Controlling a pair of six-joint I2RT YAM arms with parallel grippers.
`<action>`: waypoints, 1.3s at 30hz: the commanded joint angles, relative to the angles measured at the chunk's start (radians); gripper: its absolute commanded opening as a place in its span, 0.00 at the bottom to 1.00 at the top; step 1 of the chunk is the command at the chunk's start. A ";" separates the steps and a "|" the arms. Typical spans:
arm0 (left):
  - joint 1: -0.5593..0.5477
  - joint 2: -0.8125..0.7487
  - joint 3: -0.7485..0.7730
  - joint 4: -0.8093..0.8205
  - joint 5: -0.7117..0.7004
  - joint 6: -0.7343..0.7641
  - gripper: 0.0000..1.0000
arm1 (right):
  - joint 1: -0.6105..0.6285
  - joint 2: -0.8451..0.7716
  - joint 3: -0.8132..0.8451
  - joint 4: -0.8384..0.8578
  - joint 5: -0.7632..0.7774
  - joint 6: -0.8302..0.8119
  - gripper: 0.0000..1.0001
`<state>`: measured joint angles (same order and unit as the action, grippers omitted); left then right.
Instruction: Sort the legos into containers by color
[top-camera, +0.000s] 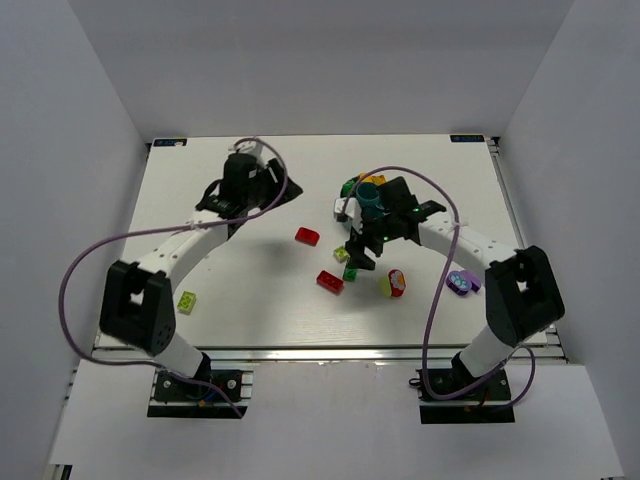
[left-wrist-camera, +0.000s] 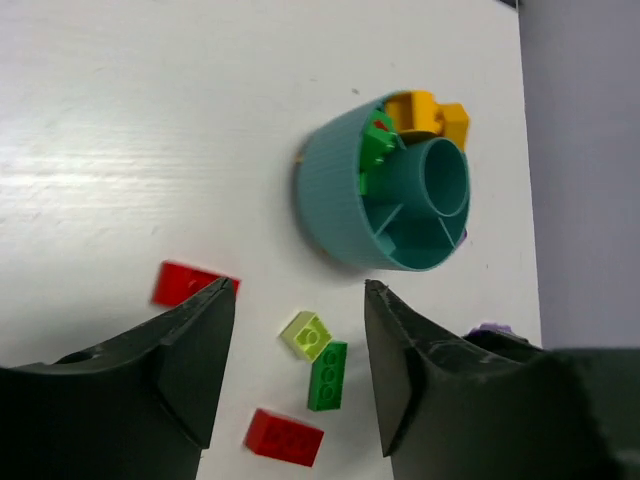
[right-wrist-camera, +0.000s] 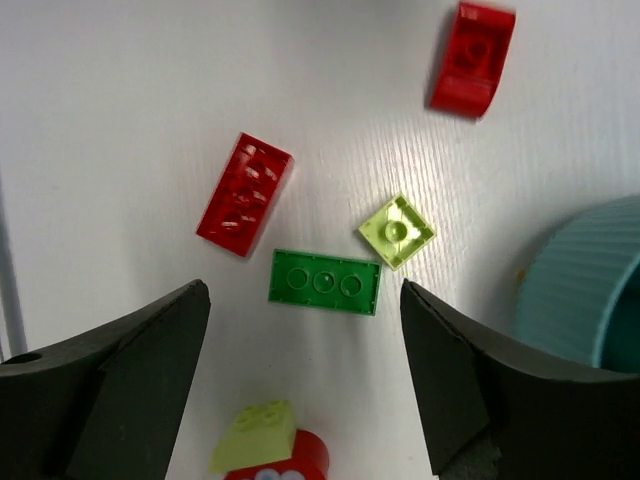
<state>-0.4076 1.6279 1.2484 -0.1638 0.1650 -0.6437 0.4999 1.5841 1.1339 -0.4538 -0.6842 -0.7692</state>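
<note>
The teal bowl (left-wrist-camera: 340, 200) lies seen from the side in the left wrist view, with orange bricks (left-wrist-camera: 432, 112) and a green brick (left-wrist-camera: 378, 146) in its compartments. On the table near it lie a lime brick (right-wrist-camera: 397, 231), a green brick (right-wrist-camera: 325, 282), a red brick (right-wrist-camera: 245, 194) and a curved red piece (right-wrist-camera: 472, 58). My right gripper (right-wrist-camera: 305, 290) hovers open just over the green brick, nothing between its fingers. My left gripper (left-wrist-camera: 298, 290) is open and empty, raised at the back left (top-camera: 262, 185). The right arm covers part of the bowl (top-camera: 352, 188) from above.
A lime brick stacked on a red piece (right-wrist-camera: 265, 447) lies close to my right gripper. A purple piece (top-camera: 461, 283) sits by the right arm's elbow and a lone lime brick (top-camera: 187, 299) by the left arm's elbow. White walls enclose the table on three sides.
</note>
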 joint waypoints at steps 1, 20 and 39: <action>0.050 -0.141 -0.171 0.104 -0.027 -0.085 0.65 | 0.061 0.049 -0.013 0.116 0.266 0.219 0.83; 0.108 -0.487 -0.503 0.050 -0.105 -0.157 0.67 | 0.137 0.195 0.168 -0.102 0.681 0.863 0.81; 0.108 -0.634 -0.524 -0.065 -0.151 -0.142 0.67 | 0.154 0.269 0.205 -0.134 0.601 1.157 0.64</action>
<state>-0.3038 1.0313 0.7406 -0.2111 0.0319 -0.7944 0.6399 1.8481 1.2999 -0.5854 -0.0631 0.3195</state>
